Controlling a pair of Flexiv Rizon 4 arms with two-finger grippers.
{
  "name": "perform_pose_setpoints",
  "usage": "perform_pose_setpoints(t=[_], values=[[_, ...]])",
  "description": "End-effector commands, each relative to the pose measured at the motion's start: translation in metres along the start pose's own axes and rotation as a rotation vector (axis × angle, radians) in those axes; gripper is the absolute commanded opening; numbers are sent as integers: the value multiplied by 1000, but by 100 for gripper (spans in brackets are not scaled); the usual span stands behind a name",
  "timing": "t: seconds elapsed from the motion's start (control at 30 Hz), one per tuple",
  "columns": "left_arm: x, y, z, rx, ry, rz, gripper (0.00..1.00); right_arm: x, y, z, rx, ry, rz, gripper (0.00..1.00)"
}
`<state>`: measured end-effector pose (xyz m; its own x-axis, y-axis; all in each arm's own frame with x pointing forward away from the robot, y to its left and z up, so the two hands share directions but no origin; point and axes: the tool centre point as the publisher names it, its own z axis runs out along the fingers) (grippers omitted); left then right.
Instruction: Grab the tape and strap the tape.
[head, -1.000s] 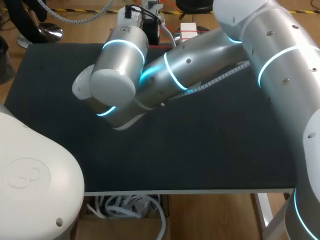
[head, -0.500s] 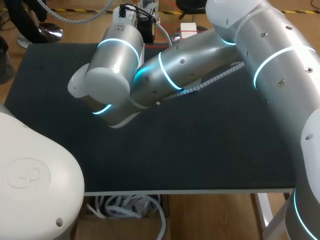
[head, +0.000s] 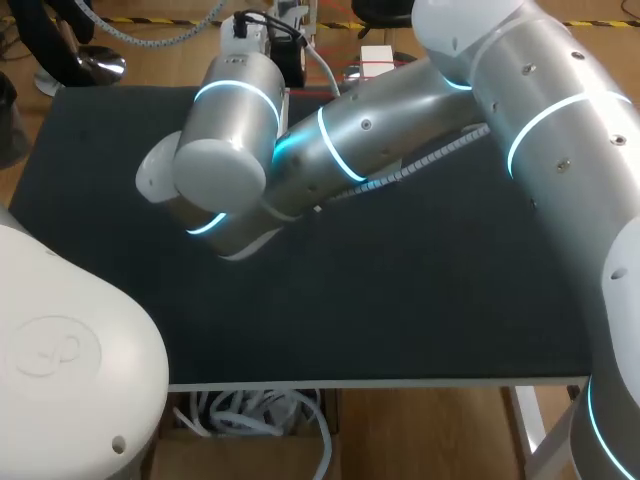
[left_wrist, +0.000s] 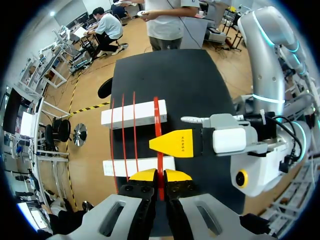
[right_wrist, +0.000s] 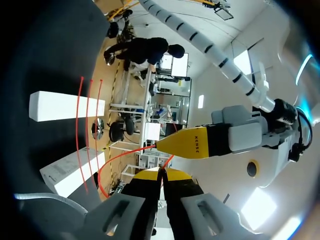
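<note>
At the far edge of the table (head: 420, 300), under the long right arm (head: 380, 140), two white blocks (left_wrist: 144, 113) lie side by side. Red tape (left_wrist: 158, 135) crosses both, running straight ahead from the left gripper (left_wrist: 160, 175), whose fingers pinch it tight. The right gripper (right_wrist: 161, 173), just beside, nips the same strand between narrow tips; neither looks nearer for the next wrap.

Bright even indoor light, soft sheen on silver right arm (head: 380, 130); black table (head: 400, 300) matte, shadows faint
</note>
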<state>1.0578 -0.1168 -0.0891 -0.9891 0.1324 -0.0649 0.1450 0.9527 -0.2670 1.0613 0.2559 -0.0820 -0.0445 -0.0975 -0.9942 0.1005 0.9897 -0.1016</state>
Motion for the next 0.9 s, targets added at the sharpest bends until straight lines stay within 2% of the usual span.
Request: perform_pose_setpoints(t=[0.03,0.9], values=[[0,-2,-1,-3,2,0,0,-2,1,-2,-10,4,-6,0],[0,-2,-1,-3,2,0,0,-3,7,-3,-23,22,-9,0]])
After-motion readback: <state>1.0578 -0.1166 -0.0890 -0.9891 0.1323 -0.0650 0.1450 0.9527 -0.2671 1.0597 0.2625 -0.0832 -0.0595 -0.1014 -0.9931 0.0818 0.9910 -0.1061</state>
